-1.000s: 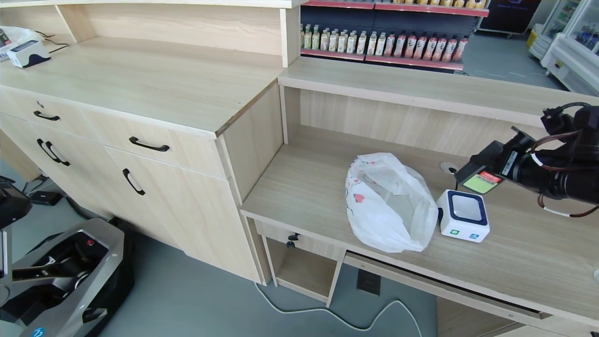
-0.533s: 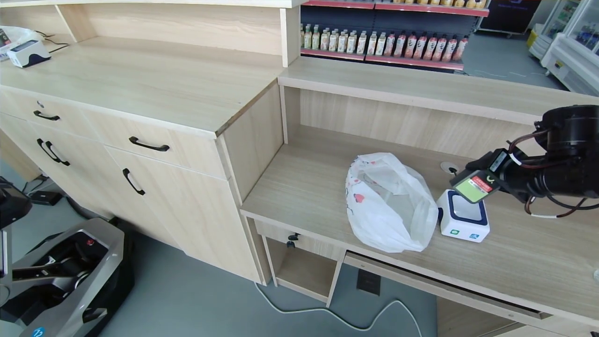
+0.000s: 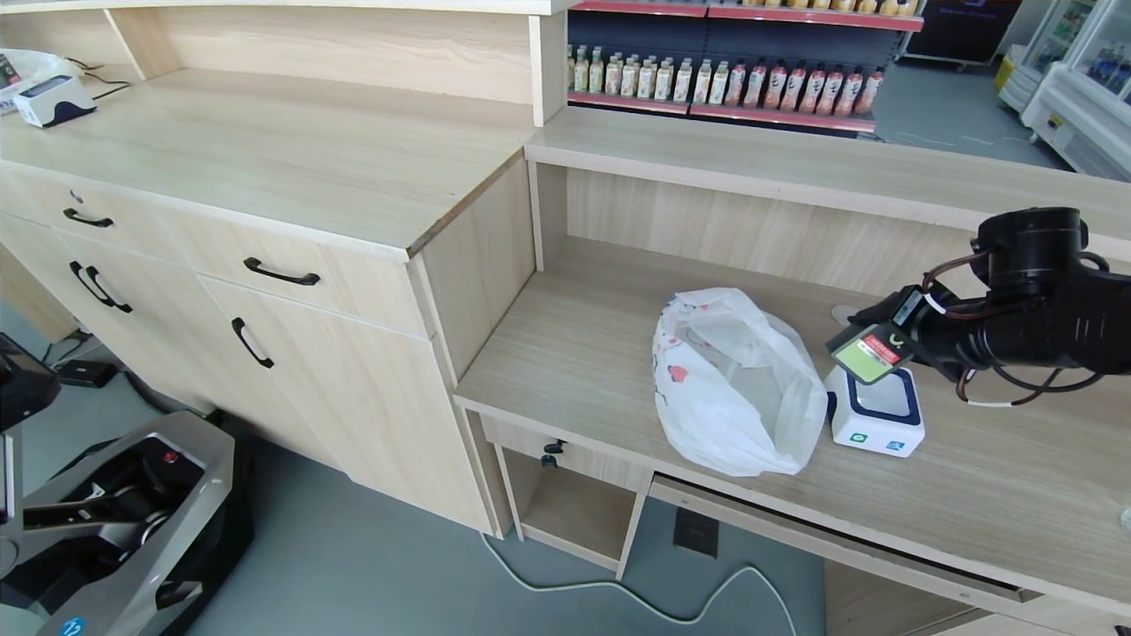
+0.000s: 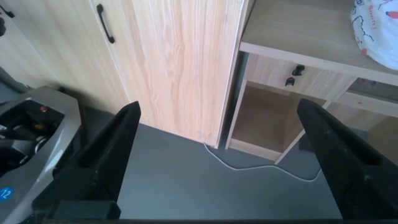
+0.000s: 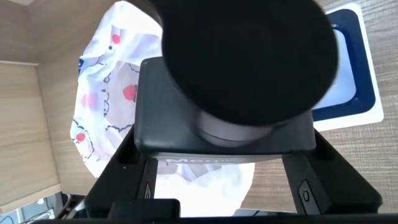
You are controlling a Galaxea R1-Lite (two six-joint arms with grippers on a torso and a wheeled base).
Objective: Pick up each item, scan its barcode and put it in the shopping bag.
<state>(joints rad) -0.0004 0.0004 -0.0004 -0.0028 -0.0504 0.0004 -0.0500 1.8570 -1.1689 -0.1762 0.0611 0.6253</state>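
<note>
1. White plastic, printed with small red figures, makes up the shopping bag (image 3: pixel 729 389). It lies slumped on the light wood counter (image 3: pixel 972 477) with its mouth gaping upward.
2. Just to the right of the bag stands the barcode scanner (image 3: pixel 875 411), a white cube with a dark-blue-framed window on top. The bag's edge is touching it or very nearly so.
3. The right gripper (image 3: pixel 897 329) is clamped on the item (image 3: pixel 869 353), a small dark box with a green face and a red strip. It holds the box tilted in the air above the scanner's far left corner, close to the bag's rim.
4. In the right wrist view, the right gripper (image 5: pixel 221 171) has a finger on each side of the box (image 5: pixel 217 134). The scanner window (image 5: pixel 351 68) and the bag (image 5: pixel 99 112) lie beneath.
5. The left gripper (image 4: pixel 217 109) hangs high over the grey floor before the cabinet (image 4: pixel 180 62), well apart from the counter. Its fingers are spread wide and hold nothing.
6. A white cable (image 3: pixel 618 587) trails on the floor below the counter. Rows of bottles (image 3: pixel 724 79) line a shelf behind.
</note>
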